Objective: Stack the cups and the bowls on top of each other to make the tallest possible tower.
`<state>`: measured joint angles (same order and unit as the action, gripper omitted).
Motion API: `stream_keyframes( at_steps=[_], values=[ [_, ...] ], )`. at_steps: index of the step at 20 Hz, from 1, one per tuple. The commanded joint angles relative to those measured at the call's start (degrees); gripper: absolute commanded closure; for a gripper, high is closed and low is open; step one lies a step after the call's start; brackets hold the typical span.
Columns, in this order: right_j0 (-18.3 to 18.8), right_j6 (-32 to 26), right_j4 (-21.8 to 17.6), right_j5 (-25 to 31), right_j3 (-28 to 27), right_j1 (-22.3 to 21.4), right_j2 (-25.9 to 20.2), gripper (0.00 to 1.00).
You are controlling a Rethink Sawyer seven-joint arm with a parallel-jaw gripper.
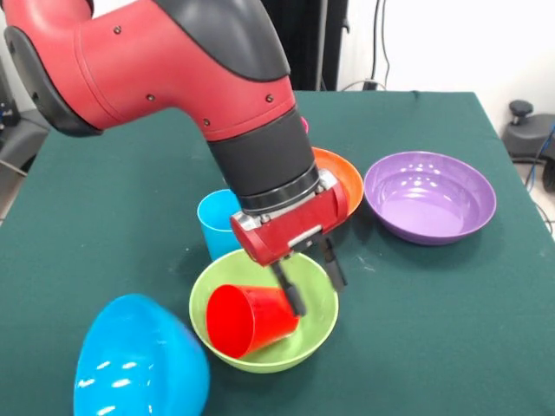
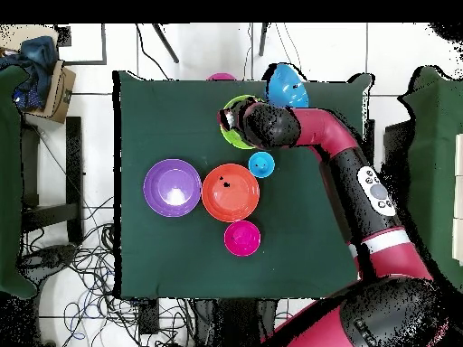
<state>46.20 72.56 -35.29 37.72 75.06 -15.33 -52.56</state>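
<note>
The gripper (image 1: 310, 279) hangs over the lime green bowl (image 1: 319, 334) at the table's near edge, its two fingers spread and nothing clamped between them. One finger hovers above the tapered end of the red cup (image 1: 249, 320), which lies on its side inside that bowl, mouth toward the near left. Tipped like this it cannot carry another piece, so it likely needs righting. The light blue cup (image 1: 215, 224) stands just behind; the orange bowl (image 1: 345, 178) and purple bowl (image 1: 429, 196) sit to the right, unstacked.
</note>
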Motion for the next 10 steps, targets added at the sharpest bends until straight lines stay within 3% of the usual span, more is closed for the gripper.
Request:
stream_keyframes(
  at_steps=[1, 10],
  values=[
    [-2.3, -0.3, 2.8, 7.4, -2.2, -1.0, 4.6, 0.00],
    [-3.4, -2.8, 4.4, 8.9, -5.5, -0.5, 6.5, 0.00]
  ],
)
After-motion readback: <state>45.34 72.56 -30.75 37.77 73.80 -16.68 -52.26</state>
